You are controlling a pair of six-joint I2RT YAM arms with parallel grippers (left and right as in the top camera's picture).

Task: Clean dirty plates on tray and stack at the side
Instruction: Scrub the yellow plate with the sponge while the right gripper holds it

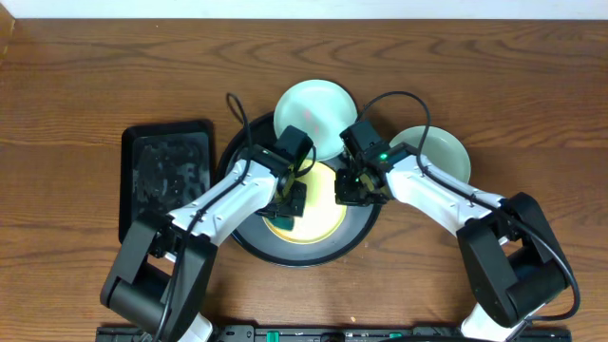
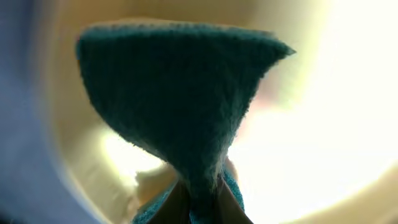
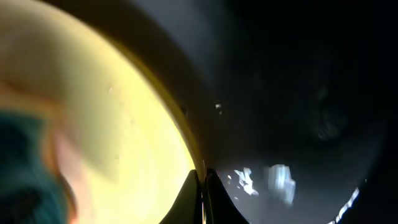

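- The left gripper [image 1: 285,211] has its jaws pinched on a teal cloth [image 2: 180,106], which fans out above the fingertips in the left wrist view; the cloth looks soft and will fold under pressure
- The right gripper [image 3: 202,186] has its jaws pressed together right at the edge of the yellow plate [image 1: 323,214]; whether the rim lies between them cannot be told
- The yellow plate lies flat inside the round tray [image 1: 294,260], under both grippers; it appears light, stiff and smooth, so it would likely slide when wiped unless braced
- Its raised rim is the only sensible hold, judged best on the side clear of the cloth; the shallow face gives no purchase
- The tray's black floor shows wet glints in the right wrist view, so the plate may be slippery
- A mint plate [image 1: 318,109] sits at the tray's far edge, overlapping the rim; a second mint plate [image 1: 437,152] rests on the table [image 1: 76,85] to the right
- A rectangular tray [image 1: 166,176] lies off to the left
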